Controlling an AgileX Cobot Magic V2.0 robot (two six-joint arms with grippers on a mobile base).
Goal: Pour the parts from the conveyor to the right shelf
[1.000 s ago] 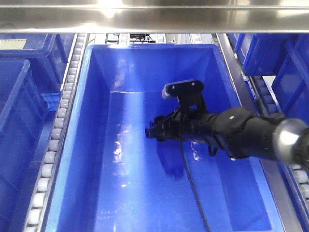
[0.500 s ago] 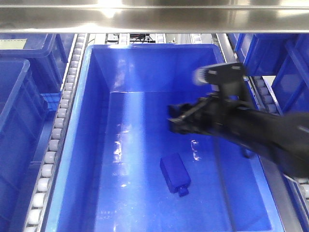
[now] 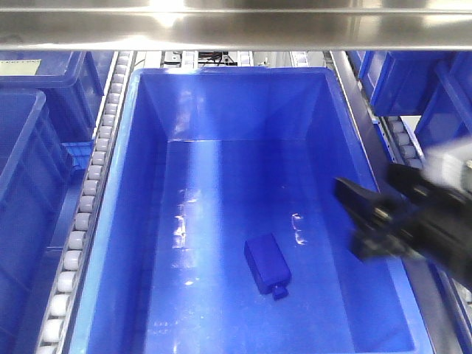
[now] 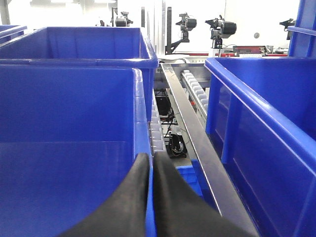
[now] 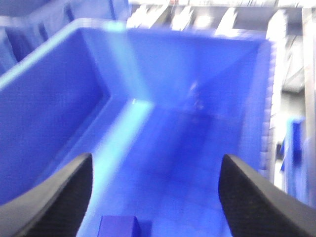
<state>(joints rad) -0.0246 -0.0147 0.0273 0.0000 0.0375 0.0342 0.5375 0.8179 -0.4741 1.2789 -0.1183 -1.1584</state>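
The blue block (image 3: 267,265) lies on the floor of the large blue bin (image 3: 140,184) on the roller shelf; its nub points to the front. It also shows at the bottom edge of the right wrist view (image 5: 118,226). My right gripper (image 3: 352,217) is open and empty, blurred, at the bin's right wall, to the right of the block; in its wrist view the gripper (image 5: 155,163) has its jaws wide apart. My left gripper (image 4: 150,165) is shut with nothing between its jaws, low between two blue bins. The conveyor is in view.
Lanes of white rollers (image 3: 92,184) and steel rails (image 3: 361,118) flank the bin. More blue bins stand at the left (image 3: 29,147) and right (image 3: 413,81). A steel crossbar (image 3: 236,26) runs overhead. In the left wrist view a steel rail (image 4: 192,123) runs between bins.
My right gripper has let go of the blue block, which now lies on the bin floor. The arm has pulled back to the right and toward the front, out over the bin's right wall.
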